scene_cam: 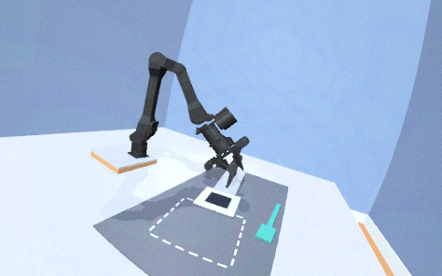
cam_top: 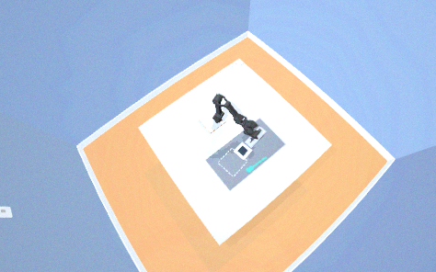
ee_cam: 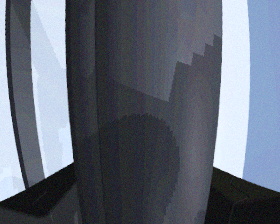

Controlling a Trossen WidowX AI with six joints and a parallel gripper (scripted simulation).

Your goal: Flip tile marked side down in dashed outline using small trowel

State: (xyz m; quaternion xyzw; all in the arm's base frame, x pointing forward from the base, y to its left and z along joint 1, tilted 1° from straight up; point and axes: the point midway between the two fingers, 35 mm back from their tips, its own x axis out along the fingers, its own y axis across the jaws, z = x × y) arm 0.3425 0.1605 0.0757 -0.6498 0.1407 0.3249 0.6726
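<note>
The white tile [cam_top: 236,150] [scene_cam: 201,198] lies on the grey mat [cam_top: 275,143] [scene_cam: 130,224] with its dark square mark facing up. It covers part of one side of the dashed outline [scene_cam: 151,230] and sits mostly beyond that side. My gripper [cam_top: 255,137] [scene_cam: 236,174] is shut on the trowel, low over the mat behind the tile. The trowel's pale blade [scene_cam: 238,185] points towards the tile, close to its rear edge; whether they touch is unclear. The dark handle [ee_cam: 141,75] fills the middle of the wrist view. The fingertips are hidden there.
A cyan paddle-shaped tool [cam_top: 250,168] [scene_cam: 266,233] lies on the mat beside the tile, outside the outline. The arm's base stands on a low orange-edged block [scene_cam: 136,165] at the left in the exterior view.
</note>
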